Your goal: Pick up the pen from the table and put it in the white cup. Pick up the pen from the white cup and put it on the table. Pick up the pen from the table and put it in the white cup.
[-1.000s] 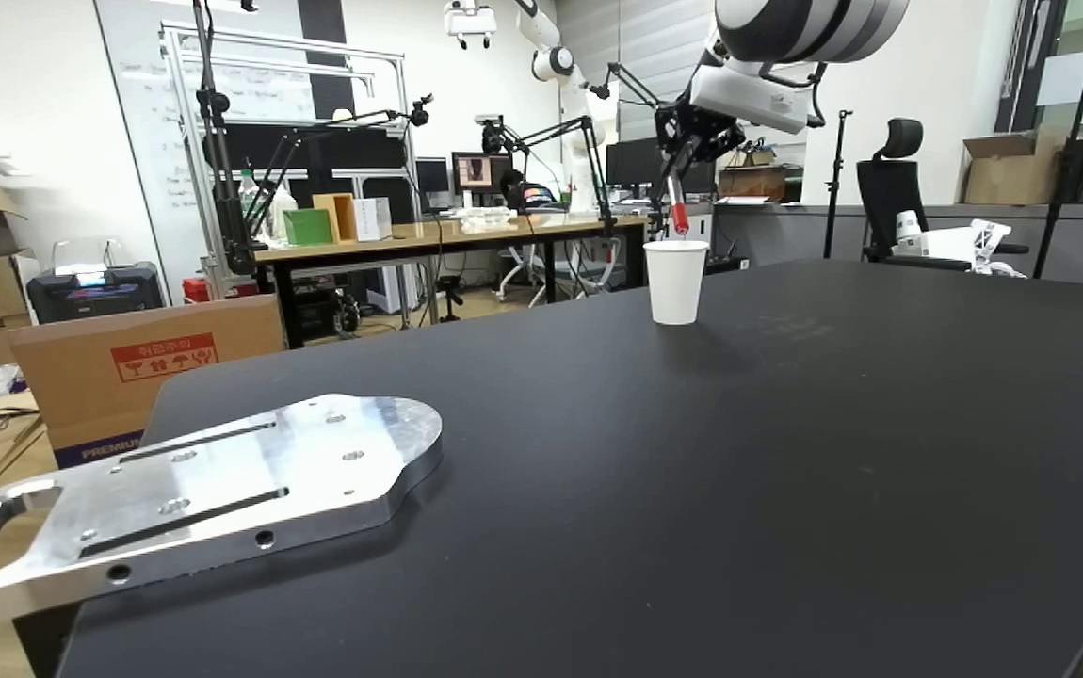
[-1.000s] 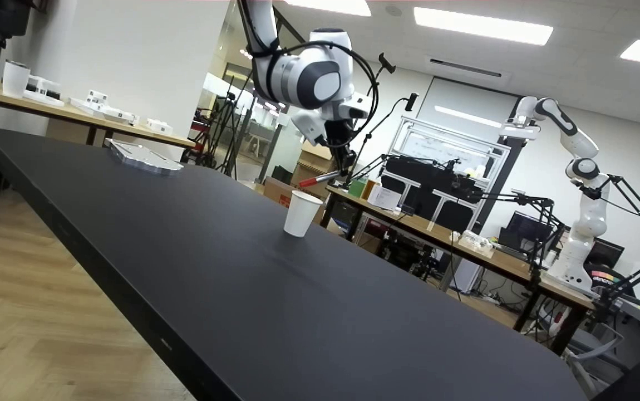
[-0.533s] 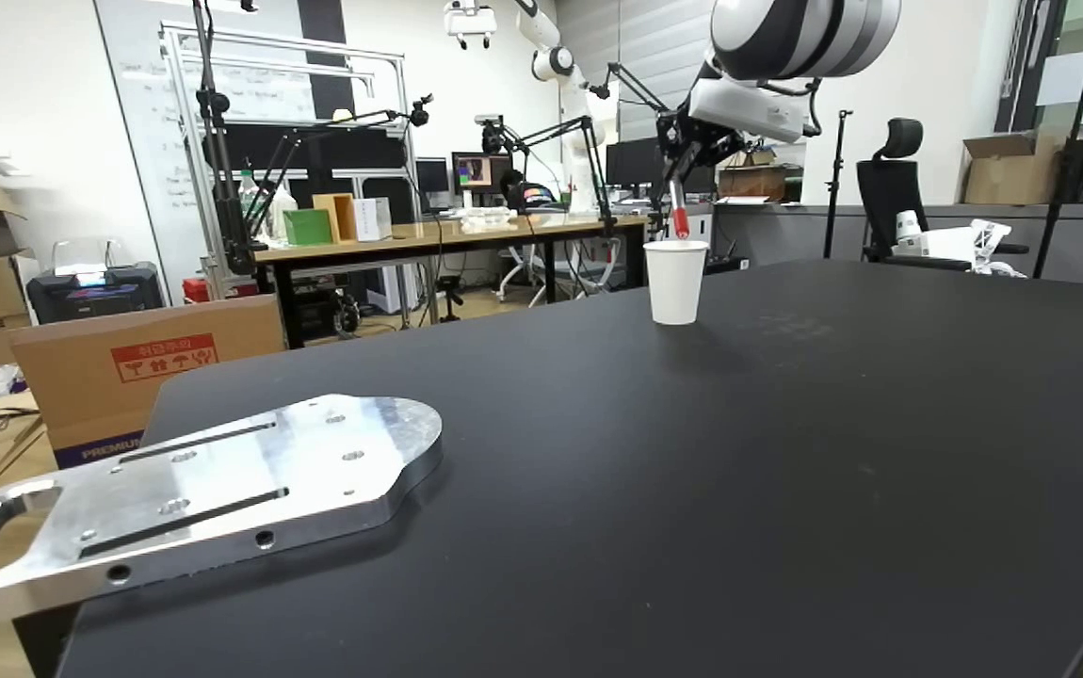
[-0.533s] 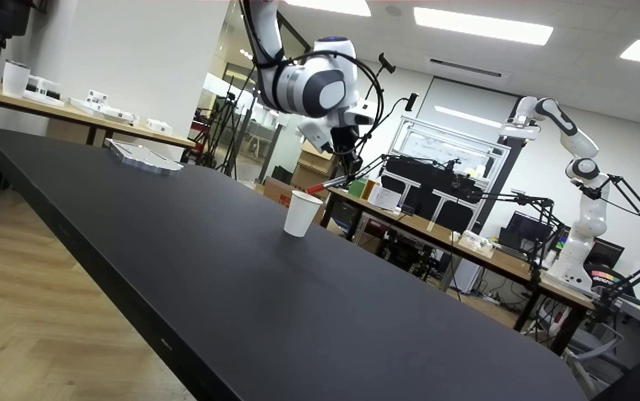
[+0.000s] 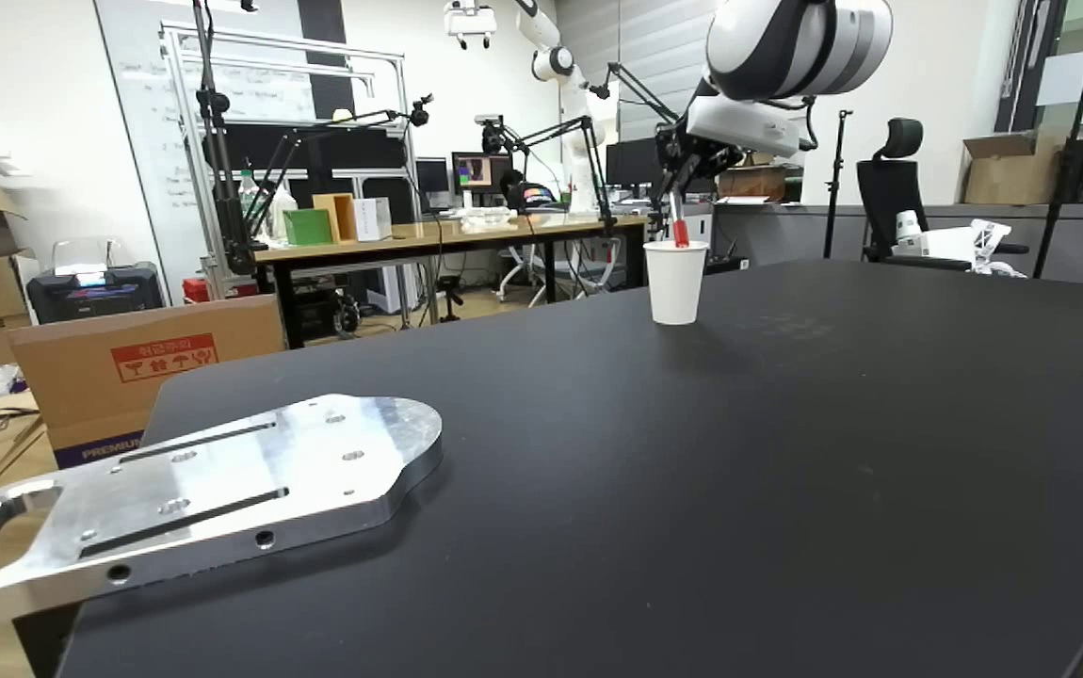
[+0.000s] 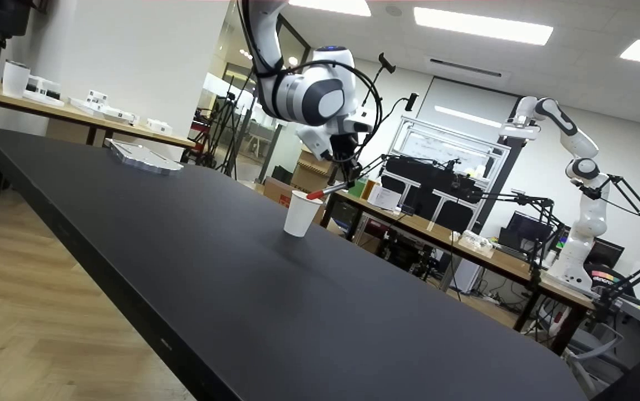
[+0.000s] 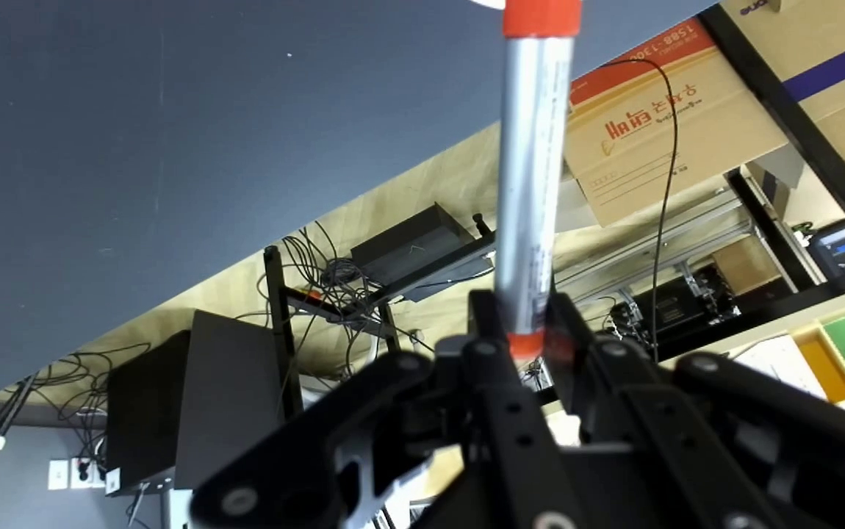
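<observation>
Far to the left of the robot's fingers [image 7: 500, 386], in an exterior view, a shiny metal plate [image 5: 259, 466] lies on the black table [image 5: 739, 471], with a brown box [image 5: 165, 372] behind it. Next, farther back but also left of the fingers, a green block [image 5: 308, 227] sits on a wooden bench [image 5: 565, 224]. Just under the fingers, the white cup [image 5: 676, 284] stands straight up on the table. The gripper [image 7: 522, 312] pinches the pen [image 7: 533, 176] tight — its silver part is by the fingers, its red end points down at the cup's mouth (I can't tell if the tip dips inside). To the right of the fingers, farther back, is a black chair [image 5: 880, 193].
</observation>
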`<state>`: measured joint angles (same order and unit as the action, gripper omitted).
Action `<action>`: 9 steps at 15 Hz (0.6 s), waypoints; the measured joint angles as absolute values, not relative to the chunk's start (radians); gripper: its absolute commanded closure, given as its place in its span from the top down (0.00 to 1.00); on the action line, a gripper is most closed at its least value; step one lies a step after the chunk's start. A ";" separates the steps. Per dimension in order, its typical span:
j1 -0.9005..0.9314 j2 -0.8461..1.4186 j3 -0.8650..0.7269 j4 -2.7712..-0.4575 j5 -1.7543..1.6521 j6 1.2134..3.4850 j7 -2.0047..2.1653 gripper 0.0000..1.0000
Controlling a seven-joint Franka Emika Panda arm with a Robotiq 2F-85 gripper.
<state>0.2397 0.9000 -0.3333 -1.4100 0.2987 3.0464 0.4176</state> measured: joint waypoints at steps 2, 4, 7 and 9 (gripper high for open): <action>0.240 0.908 -0.333 -1.404 0.299 3.045 0.418 0.05; 0.241 0.914 -0.333 -1.402 0.299 3.044 0.418 0.05; 0.242 0.918 -0.333 -1.402 0.299 3.037 0.418 0.05; 0.246 0.918 -0.338 -1.402 0.299 3.024 0.419 0.19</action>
